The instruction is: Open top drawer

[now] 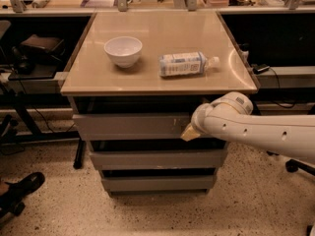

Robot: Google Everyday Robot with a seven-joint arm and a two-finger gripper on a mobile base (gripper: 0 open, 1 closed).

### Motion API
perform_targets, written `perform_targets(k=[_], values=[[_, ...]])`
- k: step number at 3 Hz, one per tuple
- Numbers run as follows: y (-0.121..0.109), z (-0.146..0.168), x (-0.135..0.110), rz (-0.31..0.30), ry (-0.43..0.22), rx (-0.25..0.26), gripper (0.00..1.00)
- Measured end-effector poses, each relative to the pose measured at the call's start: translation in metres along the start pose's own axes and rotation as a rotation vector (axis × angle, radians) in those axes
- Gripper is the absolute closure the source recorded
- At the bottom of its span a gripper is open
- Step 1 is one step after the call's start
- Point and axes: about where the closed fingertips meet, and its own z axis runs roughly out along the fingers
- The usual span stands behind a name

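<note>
Low on the right, my end effector (190, 132) sits at the lower right edge of the top drawer's (128, 126) front; whether it is spread or closed I cannot tell. That drawer lies directly under the tabletop (147, 82), which carries a bowl (123, 50) and a bottle (184, 64) lying on its side.

The grey, flat-fronted top drawer (130, 126) sat under the tabletop (162, 85), the gripper (189, 133) at its right end.
</note>
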Motion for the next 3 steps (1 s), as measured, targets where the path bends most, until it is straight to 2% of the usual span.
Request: perform_targets(k=[3], values=[[-0.0057,-0.0073,-0.0024,0.0,0.0,0.0,0.89]])
